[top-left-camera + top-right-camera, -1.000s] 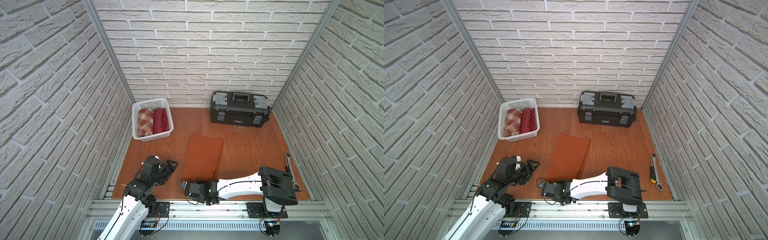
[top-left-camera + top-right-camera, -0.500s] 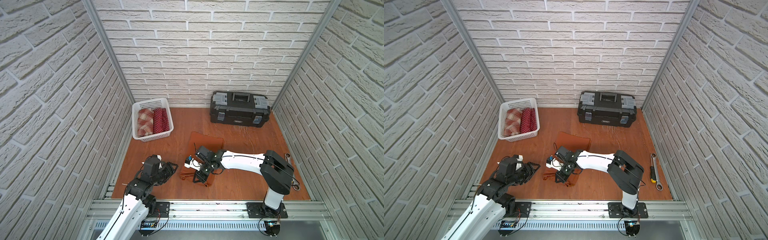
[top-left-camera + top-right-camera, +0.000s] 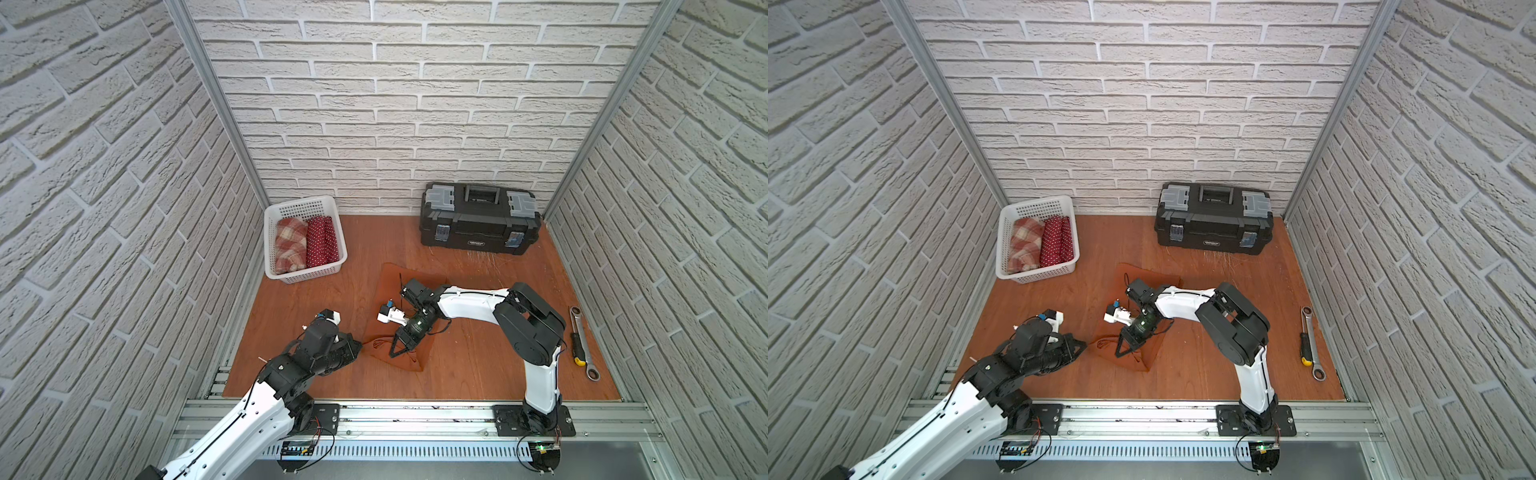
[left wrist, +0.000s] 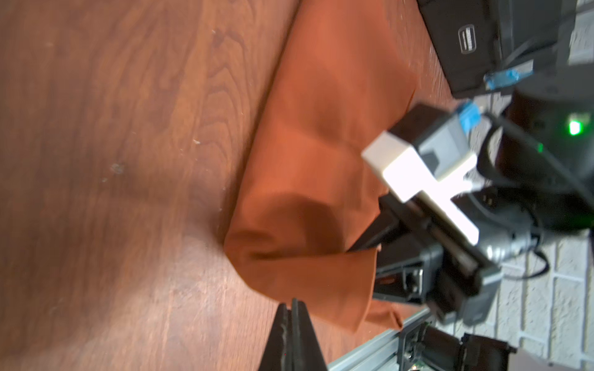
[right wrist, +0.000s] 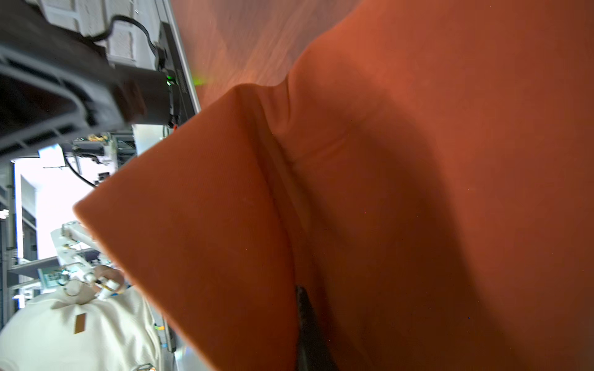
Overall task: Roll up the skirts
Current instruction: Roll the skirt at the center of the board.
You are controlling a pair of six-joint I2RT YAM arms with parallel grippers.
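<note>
The rust-orange skirt lies mid-floor, its near end lifted and folded back over itself. My right gripper is shut on that raised fold, with cloth on both sides of the one finger that shows. My left gripper is shut, its tips touching the skirt's near-left edge; no cloth shows between them. The plaid skirt and the polka-dot skirt lie rolled in the white basket.
A black toolbox stands against the back wall. A ratchet wrench and a yellow-handled tool lie by the right wall. The basket sits in the back left corner. A metal rail runs along the front edge.
The right gripper carried the skirt's near end from the front edge back over the cloth, which lay flat before. The left gripper shut and moved right to the skirt's edge.
</note>
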